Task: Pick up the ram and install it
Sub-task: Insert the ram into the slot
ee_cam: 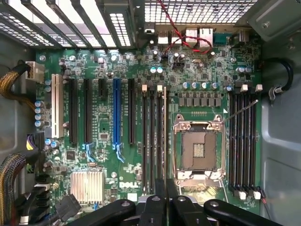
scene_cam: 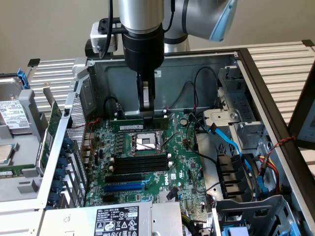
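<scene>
Inside the open PC case (scene_cam: 206, 69), over the motherboard (scene_cam: 184, 164): the gripper (scene_cam: 146, 112) hangs straight down at the near side of the CPU socket (scene_cam: 146, 142). Jaws are narrow, pinched on the top edge of the ram (scene_cam: 129, 123), roughly mid-length. The stick stands on edge, long side level, parallel to the memory slot bank there. Can't tell whether its bottom edge is in a slot, touching one, or just above; the stick itself hides that line in the exterior view. In the wrist view the ram shows edge-on as a thin pale strip running away from the jaws, along the slots just beside the socket, so alignment looks close.

The second bank of black memory slots (scene_cam: 140, 164), on the socket's far side, looks empty. The blue slot (scene_cam: 125, 186) sits nearer the camera than that.

Handling, my read:
- **Weight and stiffness:** light, thin, stiff along its length, but it won't tolerate twist or bend.
- **Fragile parts:** chips and the contact edge shouldn't be squeezed or scraped.
- **Grip:** the flat faces are smooth, so it's slippery under a narrow pinch and can pivot if the hold is off-centre.
- **Where to hold:** best is what's seen here, the upper edge near the middle, gripped across the flat faces and clear of the contact edge, so both ends stay level.
- **Risk:** any skew against the slot loads one corner.
</scene>
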`<control>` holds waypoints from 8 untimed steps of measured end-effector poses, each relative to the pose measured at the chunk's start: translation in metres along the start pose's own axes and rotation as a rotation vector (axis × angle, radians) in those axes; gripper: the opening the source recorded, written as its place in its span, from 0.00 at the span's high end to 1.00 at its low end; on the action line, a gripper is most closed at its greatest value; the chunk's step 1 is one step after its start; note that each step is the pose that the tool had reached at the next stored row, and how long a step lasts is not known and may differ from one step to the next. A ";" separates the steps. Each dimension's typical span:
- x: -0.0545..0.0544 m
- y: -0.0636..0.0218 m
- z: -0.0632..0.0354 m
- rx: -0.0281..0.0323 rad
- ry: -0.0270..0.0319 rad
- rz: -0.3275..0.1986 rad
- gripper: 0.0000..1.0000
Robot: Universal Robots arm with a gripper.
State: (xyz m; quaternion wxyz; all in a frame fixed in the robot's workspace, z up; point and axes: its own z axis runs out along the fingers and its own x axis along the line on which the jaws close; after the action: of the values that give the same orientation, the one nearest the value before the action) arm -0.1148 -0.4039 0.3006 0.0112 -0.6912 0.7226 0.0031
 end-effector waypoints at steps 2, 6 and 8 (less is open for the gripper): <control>0.000 0.0000 0.0031 -0.0001 0.0010 0.000 0.87; 0.000 0.0000 0.0090 0.0002 0.0053 0.000 0.87; 0.000 0.0001 0.0112 0.0005 0.0101 0.000 0.87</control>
State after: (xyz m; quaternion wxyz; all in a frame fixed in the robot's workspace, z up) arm -0.1147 -0.4040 0.2893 0.0078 -0.6912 0.7226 -0.0005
